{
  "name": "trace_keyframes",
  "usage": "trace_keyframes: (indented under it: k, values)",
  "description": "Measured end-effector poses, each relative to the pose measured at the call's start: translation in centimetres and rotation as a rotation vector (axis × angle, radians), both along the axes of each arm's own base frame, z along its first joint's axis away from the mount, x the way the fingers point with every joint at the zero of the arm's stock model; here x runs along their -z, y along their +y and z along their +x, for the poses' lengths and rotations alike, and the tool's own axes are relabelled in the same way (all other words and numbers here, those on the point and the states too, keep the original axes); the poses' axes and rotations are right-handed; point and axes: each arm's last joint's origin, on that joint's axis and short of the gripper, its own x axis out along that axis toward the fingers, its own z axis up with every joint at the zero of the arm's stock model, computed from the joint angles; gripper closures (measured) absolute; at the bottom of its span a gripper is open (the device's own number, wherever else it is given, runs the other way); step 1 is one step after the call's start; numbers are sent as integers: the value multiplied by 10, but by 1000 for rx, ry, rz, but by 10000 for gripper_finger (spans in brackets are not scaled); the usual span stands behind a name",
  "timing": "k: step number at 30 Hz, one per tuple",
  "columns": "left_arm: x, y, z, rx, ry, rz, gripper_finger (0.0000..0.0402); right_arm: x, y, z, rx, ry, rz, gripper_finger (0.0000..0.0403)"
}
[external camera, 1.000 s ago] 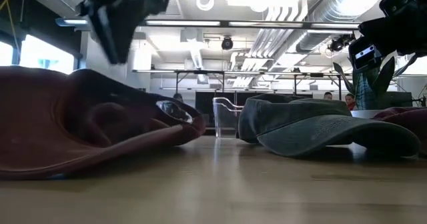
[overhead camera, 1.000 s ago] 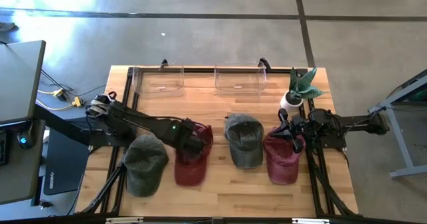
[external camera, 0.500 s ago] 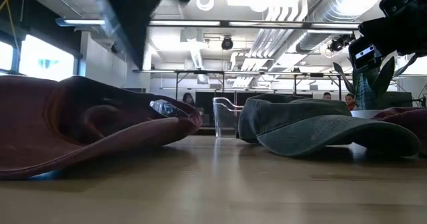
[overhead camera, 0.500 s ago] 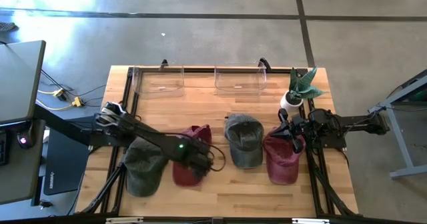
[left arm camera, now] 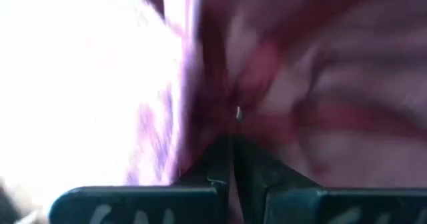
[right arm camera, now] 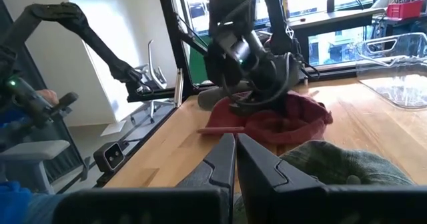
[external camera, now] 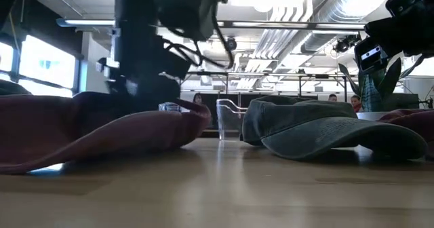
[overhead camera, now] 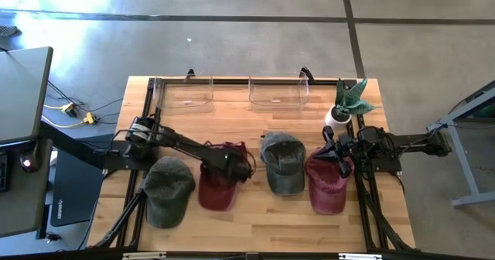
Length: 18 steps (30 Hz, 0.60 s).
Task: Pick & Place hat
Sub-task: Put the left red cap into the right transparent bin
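Observation:
Four hats lie on the wooden table point(overhead camera: 255, 221): a green one point(overhead camera: 168, 190) at the left, a maroon one point(overhead camera: 216, 186), a green one point(overhead camera: 283, 162) and a maroon one point(overhead camera: 328, 184) at the right. My left gripper point(overhead camera: 233, 163) is down on the left maroon hat point(external camera: 88, 129) and shut on its cloth point(left arm camera: 280, 84). My right gripper point(right arm camera: 235, 151) is shut and holds nothing. It waits at the table's right edge, above the right maroon hat. My left gripper pinches the maroon hat's cloth point(left arm camera: 235, 121) between its two fingertips, near the crown's middle. The fingers come from above, slanting down. One layer or a fold, I cannot tell. The hat lies on the table, its crown bunched around the fingers.
Two clear bins point(overhead camera: 183, 94) point(overhead camera: 278, 91) stand along the far edge. A potted plant point(overhead camera: 348, 101) is at the far right corner. Bare wood lies along the near edge. People sit in the room behind the table.
My left gripper has come down onto the left maroon hat and has shut from partly open. The hat's crown has sunk and bunched under it; the hat stays on the table.

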Motion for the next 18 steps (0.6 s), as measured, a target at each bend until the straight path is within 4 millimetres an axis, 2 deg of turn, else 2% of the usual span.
trace_keyframes:
  k: [4, 9, 12, 18]
  values:
    - [-31, -2, 3, 43, -46, -38, 375, 0, 0, 0, 0, 1, 0, 391]
    - [-51, -9, 10, 89, -159, -49, 324, 0, 0, 0, 0, 1, 0, 391]
    - [-47, -6, 4, 81, -86, -17, 304, 0, 0, 0, 0, 1, 0, 391]
    - [-20, 5, 14, 86, -71, 3, 311, 0, 0, 0, 0, 2, 0, 391]
